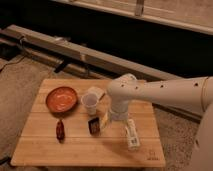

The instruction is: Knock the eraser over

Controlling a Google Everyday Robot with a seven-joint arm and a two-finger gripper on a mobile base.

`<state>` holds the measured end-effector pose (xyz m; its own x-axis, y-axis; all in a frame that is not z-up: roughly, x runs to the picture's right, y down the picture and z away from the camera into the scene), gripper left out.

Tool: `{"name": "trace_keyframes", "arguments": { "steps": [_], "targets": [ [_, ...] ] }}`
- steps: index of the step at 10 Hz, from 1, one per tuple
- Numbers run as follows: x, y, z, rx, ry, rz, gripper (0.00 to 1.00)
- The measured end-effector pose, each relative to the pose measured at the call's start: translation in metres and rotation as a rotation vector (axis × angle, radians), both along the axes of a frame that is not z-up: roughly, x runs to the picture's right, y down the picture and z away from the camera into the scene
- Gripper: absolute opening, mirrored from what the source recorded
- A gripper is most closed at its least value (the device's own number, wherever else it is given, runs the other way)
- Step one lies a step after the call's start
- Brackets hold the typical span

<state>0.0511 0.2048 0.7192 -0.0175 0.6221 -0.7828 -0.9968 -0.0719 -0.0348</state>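
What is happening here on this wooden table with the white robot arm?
The robot's white arm reaches in from the right over the wooden table. Its gripper is well above the table, close on the right of the eraser, a small dark block in front of the pale cup. The eraser seems to stand upright, so it is not yet knocked over. An orange bowl, a dark red oblong item and a white object lie apart from the gripper.

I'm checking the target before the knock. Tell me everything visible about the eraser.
The eraser is a small brown-black block with a tan-orange patch on its face, standing upright on the wooden table, in front of the pale cup. A pale yellow gripper finger is close beside it. The end effector is apart from the eraser.
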Motion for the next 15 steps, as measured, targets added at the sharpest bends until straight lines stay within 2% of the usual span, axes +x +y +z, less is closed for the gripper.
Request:
{"name": "trace_keyframes", "arguments": {
  "steps": [4, 7, 8, 12, 15],
  "targets": [
    [-0.018, 0.014, 0.013, -0.049, -0.01, -0.057, 0.8],
    [-0.042, 0.011, 0.03, -0.062, -0.037, -0.098, 0.8],
    [-0.05, 0.007, 0.034, -0.057, -0.048, -0.103, 0.8],
    [-0.065, -0.021, 0.051, 0.004, -0.08, -0.098, 0.8],
    [-0.071, -0.031, 0.053, 0.032, -0.104, -0.089, 0.8]
  ]
}}
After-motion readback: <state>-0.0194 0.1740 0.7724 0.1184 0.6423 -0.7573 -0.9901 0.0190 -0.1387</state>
